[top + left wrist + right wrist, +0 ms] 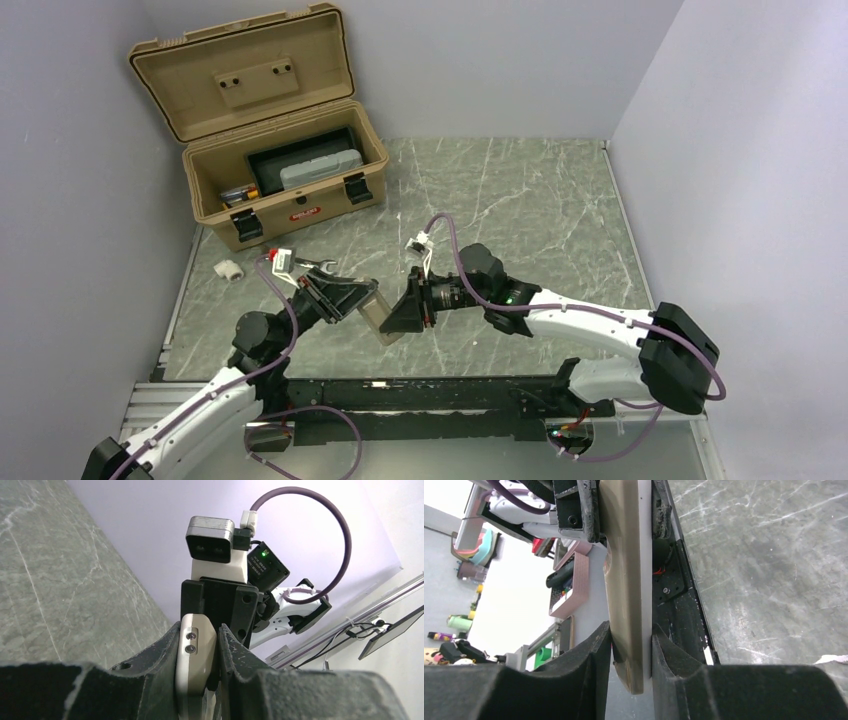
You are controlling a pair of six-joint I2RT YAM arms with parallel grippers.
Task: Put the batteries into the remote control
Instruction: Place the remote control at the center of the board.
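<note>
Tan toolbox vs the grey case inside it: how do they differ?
Size: the toolbox is larger and holds the grey case. State: the toolbox's lid stands open; the grey case looks shut. Support: the toolbox sits on the table; the grey case lies in a black tray inside it. Both are rectangular hard cases.

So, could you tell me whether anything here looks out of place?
Nothing looks spilled or damaged. The remote control is clamped from both ends at once, by the left arm's fingers and the right arm's fingers, odd but seemingly deliberate. A small white block lies alone near the left edge of the table.
</note>
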